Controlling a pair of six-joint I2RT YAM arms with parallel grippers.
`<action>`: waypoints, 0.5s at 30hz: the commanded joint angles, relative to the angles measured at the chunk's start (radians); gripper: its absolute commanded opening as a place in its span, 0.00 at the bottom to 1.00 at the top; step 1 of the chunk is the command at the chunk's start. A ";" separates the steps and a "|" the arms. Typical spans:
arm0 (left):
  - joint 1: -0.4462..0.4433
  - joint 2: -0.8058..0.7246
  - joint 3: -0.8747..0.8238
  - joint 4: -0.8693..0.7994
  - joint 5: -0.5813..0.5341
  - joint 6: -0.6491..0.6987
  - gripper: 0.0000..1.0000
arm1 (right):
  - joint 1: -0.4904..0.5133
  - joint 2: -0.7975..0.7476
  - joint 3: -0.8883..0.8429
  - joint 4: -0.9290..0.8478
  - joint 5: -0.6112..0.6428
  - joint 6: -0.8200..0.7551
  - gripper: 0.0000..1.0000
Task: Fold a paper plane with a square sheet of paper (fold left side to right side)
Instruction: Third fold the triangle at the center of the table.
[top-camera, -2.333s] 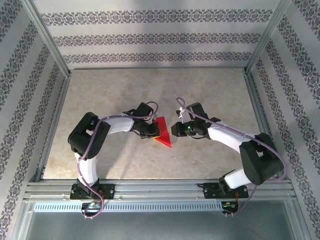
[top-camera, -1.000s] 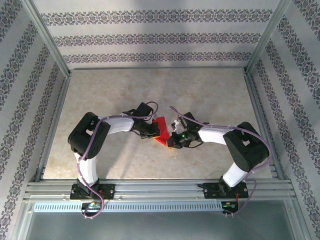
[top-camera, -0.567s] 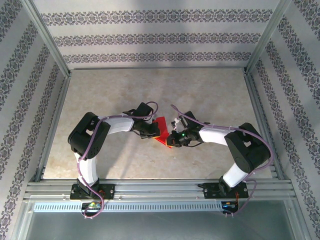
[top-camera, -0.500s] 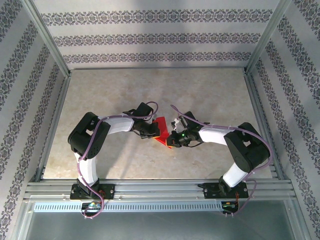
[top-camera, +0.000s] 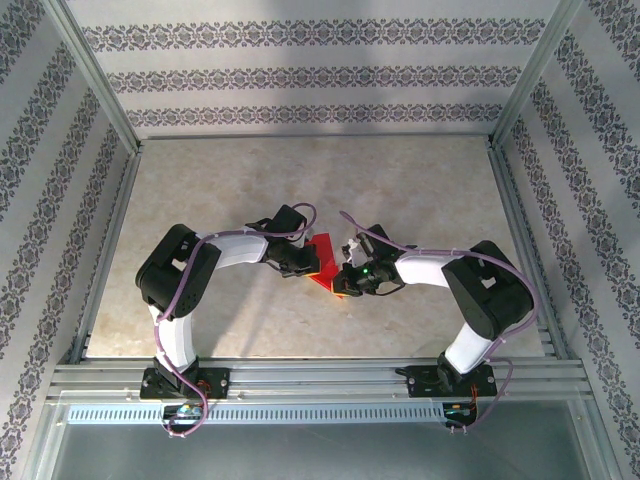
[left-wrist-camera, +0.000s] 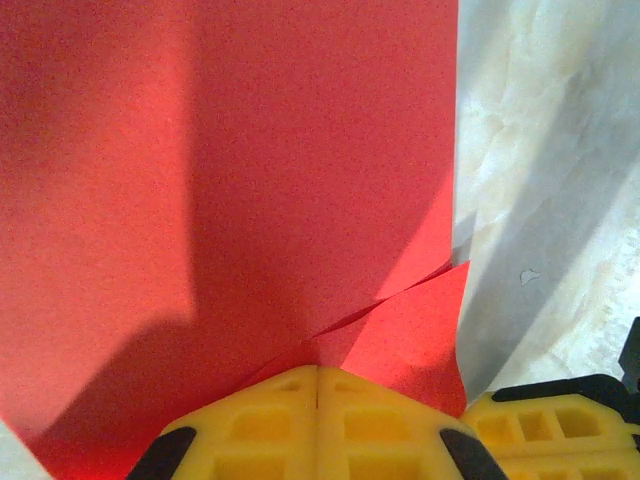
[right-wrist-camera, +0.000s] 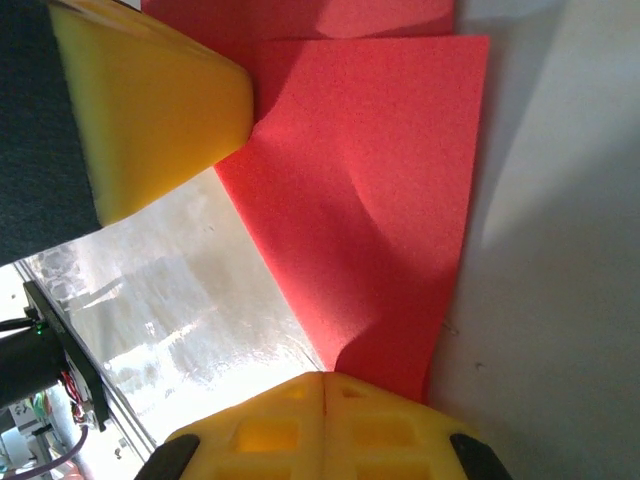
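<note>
The red paper lies mid-table, folded to a narrow pointed shape with its tip toward the near right. My left gripper is shut, its yellow fingertips touching the paper's left part where crease lines meet. My right gripper is shut too, and its tips rest on the paper's narrow end, which buckles into a low ridge there. In the right wrist view the left gripper's yellow finger sits on the paper's far side. Whether either gripper pinches the paper or just presses on it is unclear.
The beige marble tabletop spreads around the paper. Patterned walls and metal frame posts close in the back and sides. A metal rail runs along the near edge by the arm bases.
The right arm came down from beside the paper until its shut gripper reached the paper's near tip. Over the last second it only shifted slightly. The left arm has not moved.
</note>
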 joint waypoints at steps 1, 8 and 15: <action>-0.010 0.038 -0.013 -0.042 -0.070 0.013 0.06 | 0.014 0.021 -0.019 0.008 -0.010 0.020 0.00; -0.009 0.013 0.041 -0.051 -0.057 0.015 0.12 | 0.015 0.035 -0.025 -0.013 0.007 0.026 0.00; 0.006 -0.045 0.103 -0.093 -0.065 0.033 0.18 | 0.015 0.041 -0.031 -0.038 0.042 0.030 0.00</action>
